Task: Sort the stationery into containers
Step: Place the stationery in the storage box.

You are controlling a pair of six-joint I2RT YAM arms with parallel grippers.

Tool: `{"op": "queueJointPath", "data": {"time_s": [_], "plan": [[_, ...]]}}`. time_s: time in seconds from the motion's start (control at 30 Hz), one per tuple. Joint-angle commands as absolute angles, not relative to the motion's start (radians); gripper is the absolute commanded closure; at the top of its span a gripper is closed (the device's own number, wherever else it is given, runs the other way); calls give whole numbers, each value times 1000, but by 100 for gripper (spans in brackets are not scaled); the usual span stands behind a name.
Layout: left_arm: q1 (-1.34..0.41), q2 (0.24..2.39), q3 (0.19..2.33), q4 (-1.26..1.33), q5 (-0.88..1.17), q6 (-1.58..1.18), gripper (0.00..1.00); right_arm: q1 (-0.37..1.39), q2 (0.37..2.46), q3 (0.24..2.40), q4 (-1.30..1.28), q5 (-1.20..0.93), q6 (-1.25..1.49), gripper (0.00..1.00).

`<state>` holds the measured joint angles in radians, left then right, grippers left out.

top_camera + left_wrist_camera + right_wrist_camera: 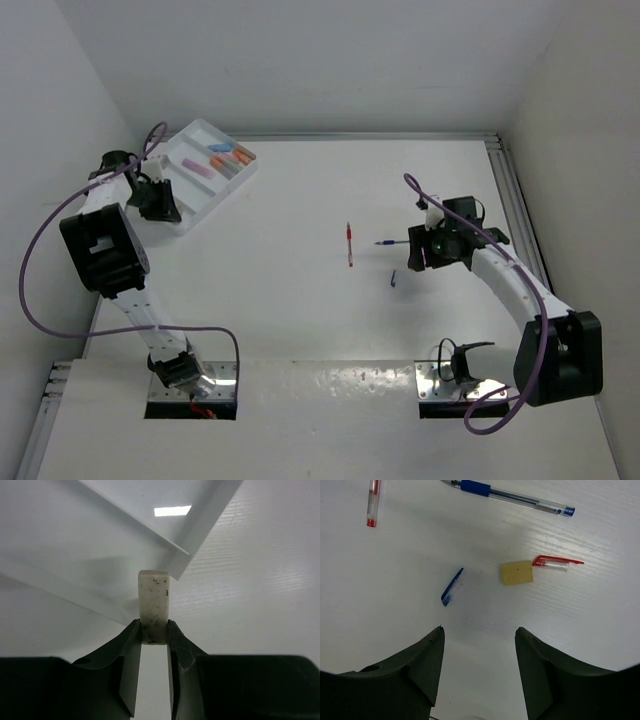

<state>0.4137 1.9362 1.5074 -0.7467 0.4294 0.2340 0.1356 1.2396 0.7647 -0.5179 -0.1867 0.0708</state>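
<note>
- Far-left corner of the table (300,330): white rectangular plastic tray (186,150) with ridged long compartments. Stubby orange, blue and pink markers (226,160) lie at its far-right end.
- Near-left rim of that tray: left gripper (160,198), clamped on a speckled off-white block eraser (154,605). The grip shows only in the left wrist view, with the tray's corner close behind the eraser.
- Right of the table's middle: right gripper (479,635), jaws apart and holding nothing.
- Right wrist view, beyond those jaws: small blue pen cap (452,587), and a tan square eraser (517,573) just beside a red-clipped clear cap (557,562). Farther out lie a blue pen (512,497) and a red pen (372,502).
- Top view: the tan eraser and red cap are hidden under the right arm.
- Bare table lies between the tray and the red pen.
</note>
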Motion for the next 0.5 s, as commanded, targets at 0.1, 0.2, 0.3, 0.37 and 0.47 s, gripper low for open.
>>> {"op": "queueJointPath", "data": {"time_s": [0.1, 0.2, 0.3, 0.37, 0.47], "plan": [[419, 1971, 1589, -696, 402, 193, 92, 140, 1249, 735, -486, -178, 43, 42], [420, 1991, 1606, -683, 361, 183, 90, 135, 1252, 735, -491, -176, 35, 42], [423, 2012, 1626, -675, 333, 176, 86, 130, 1256, 735, -492, -175, 32, 42], [425, 2023, 1643, -676, 315, 173, 84, 130, 1256, 736, -495, -175, 32, 42], [423, 2031, 1660, -683, 302, 173, 72, 130, 1261, 736, -495, -173, 34, 42]]}}
